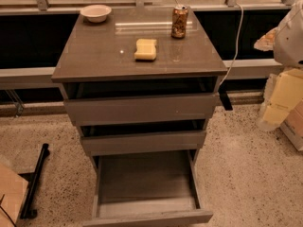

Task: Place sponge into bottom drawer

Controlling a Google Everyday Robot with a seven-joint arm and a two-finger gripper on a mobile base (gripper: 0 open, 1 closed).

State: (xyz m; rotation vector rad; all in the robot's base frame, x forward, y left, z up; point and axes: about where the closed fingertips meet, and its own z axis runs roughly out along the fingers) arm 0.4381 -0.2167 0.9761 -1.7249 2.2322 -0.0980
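The pale yellow sponge lies flat near the middle of the grey-brown cabinet top. The bottom drawer is pulled far out toward me, and its plain grey tray holds nothing. The two drawers above it stand slightly ajar. My gripper is in view. It and a white rounded part of my arm show at the right edge, level with the cabinet top and well to the right of the sponge.
A brown soda can stands upright at the back right of the top, behind the sponge. A cream bowl sits at the back left. A white cable hangs right of the cabinet. Boxes stand on the floor at right, and a black bar lies at left.
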